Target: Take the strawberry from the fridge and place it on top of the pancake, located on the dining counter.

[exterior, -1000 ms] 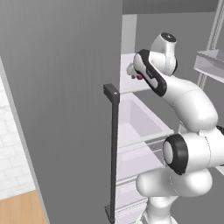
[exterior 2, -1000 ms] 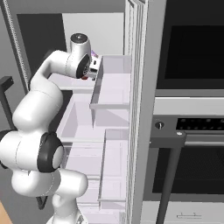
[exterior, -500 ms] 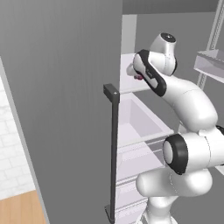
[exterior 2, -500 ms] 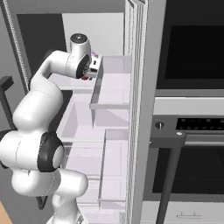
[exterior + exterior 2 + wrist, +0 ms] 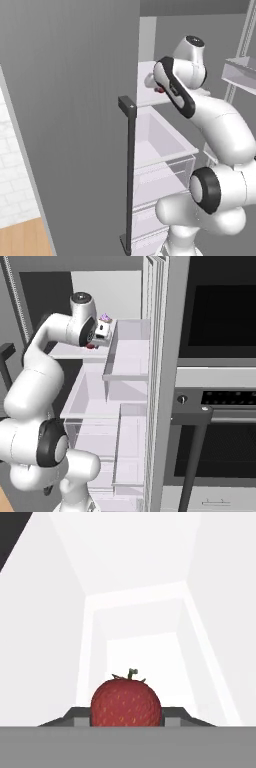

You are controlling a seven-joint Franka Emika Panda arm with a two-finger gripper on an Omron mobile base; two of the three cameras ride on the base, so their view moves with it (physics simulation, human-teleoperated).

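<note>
The strawberry (image 5: 126,704), dark red with a small green stem, sits low in the hand view between my two finger tips, which press against its left and right sides. My gripper (image 5: 126,718) is shut on it. From the base cameras the berry is a red speck (image 5: 159,90) (image 5: 91,346) under the hand (image 5: 151,81) (image 5: 99,336), just over a white upper shelf (image 5: 70,351) inside the open fridge (image 5: 70,100). The pancake and the dining counter are out of view.
The fridge's open door with its dark bar handle (image 5: 131,170) stands left of the arm. A clear drawer (image 5: 165,145) lies below the shelf. A door bin (image 5: 127,356) and a small purple item (image 5: 105,317) are close by. The steel wall oven (image 5: 220,316) is at the right.
The fingers have closed in from wide open onto the strawberry. The arm has begun to draw back and the base has hardly moved.
</note>
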